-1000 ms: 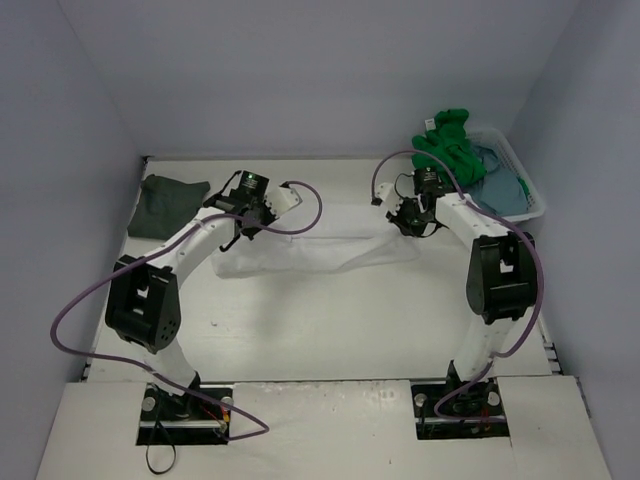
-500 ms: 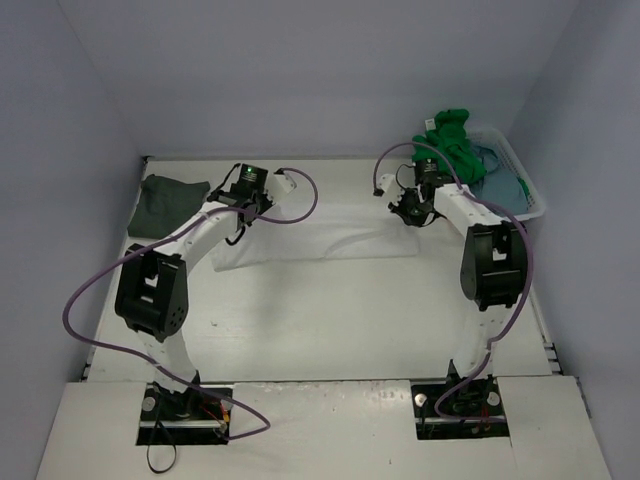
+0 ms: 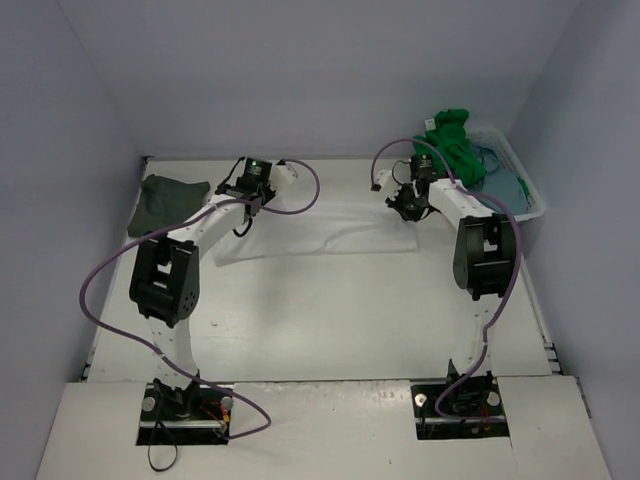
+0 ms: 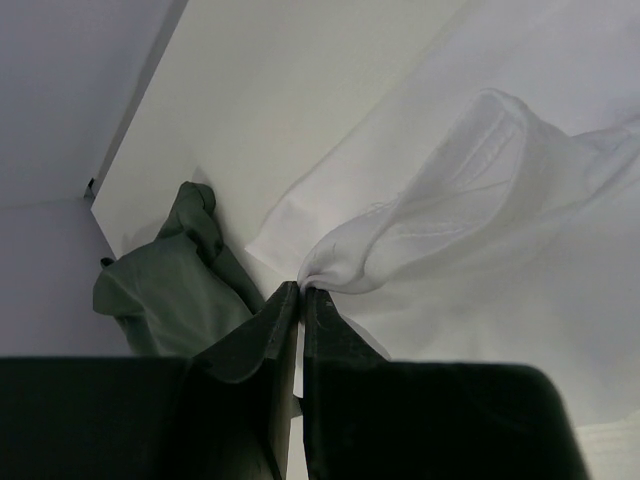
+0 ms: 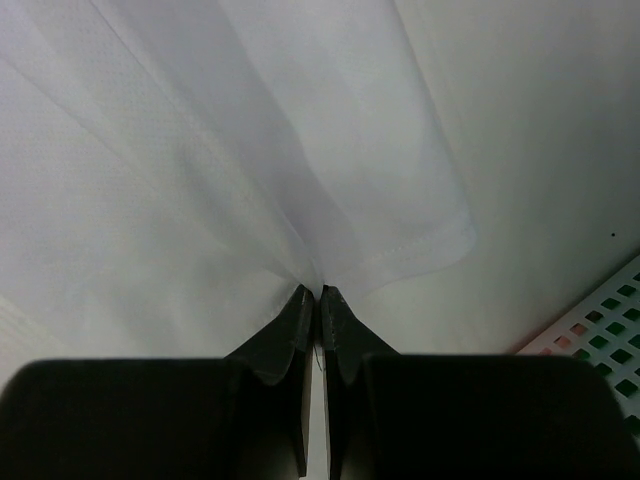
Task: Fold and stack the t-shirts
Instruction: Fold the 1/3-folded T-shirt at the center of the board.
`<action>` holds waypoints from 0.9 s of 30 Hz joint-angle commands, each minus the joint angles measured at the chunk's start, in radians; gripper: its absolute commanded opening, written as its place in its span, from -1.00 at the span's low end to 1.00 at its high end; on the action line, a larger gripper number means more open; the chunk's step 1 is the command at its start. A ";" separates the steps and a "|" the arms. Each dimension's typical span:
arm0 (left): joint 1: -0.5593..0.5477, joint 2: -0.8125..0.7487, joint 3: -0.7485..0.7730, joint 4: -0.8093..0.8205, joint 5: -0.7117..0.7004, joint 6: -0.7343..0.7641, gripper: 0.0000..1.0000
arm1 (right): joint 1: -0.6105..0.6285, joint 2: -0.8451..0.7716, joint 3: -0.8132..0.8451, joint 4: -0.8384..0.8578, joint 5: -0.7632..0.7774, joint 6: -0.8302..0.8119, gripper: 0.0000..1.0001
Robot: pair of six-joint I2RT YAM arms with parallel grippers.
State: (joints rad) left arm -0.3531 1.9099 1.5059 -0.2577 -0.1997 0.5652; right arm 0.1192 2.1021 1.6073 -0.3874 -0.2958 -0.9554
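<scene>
Edges of white t-shirt (image 3: pixel 330 228) sit pinched inside both end effectors (image 4: pixel 301 290) (image 5: pixel 318 292).

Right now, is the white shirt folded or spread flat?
Folded: the white shirt lies as a narrow band, pinched edge doubled over a lower layer.

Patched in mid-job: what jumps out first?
A white shirt stretches across the far middle of the table, pinched at its ends by the left end effector and right end effector. A green shirt heaps over the basket far right; a dark grey shirt lies far left.
</scene>
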 commanded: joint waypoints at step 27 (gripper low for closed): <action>0.019 0.245 0.160 0.146 -0.247 0.016 -0.29 | 0.043 -0.080 -0.101 0.281 0.233 0.193 -0.44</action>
State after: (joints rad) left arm -0.3447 2.1948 1.5860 -0.1745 -0.3653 0.5762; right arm 0.1513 2.1227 1.5166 -0.1749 -0.1444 -0.8078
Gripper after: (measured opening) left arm 0.354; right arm 0.280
